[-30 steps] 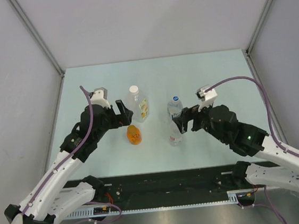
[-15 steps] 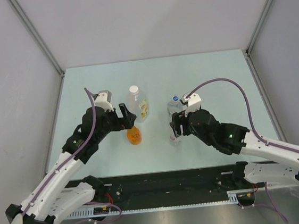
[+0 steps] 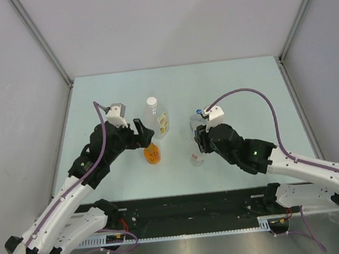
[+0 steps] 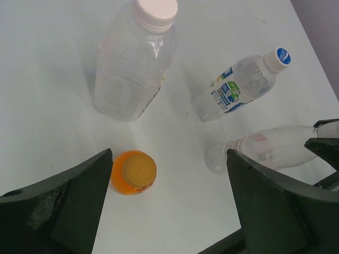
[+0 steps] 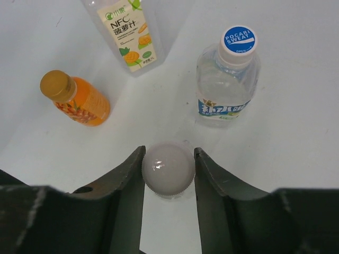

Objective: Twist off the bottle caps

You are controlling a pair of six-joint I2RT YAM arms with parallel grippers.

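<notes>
**Table top** (image 3: 238, 83): pale mint-green, matt, filling the middle of the overhead frame.

**Orange bottle** (image 3: 152, 153): small, full of orange liquid, with a patterned label and an amber cap (image 5: 55, 84). It stands upright, left of centre.

**Walls** (image 3: 164, 18): plain grey panels at the top, left and right edges.

**Frame posts** (image 3: 39, 40): pale metal, running diagonally from both upper corners.

**Mounting rail** (image 3: 190, 207): black, across the lower frame.

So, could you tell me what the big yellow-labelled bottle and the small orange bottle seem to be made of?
The big yellow-labelled bottle looks like clear plastic: see-through, with moulded ridges. The small orange bottle is probably plastic too: label-wrapped, matte amber cap.
</notes>
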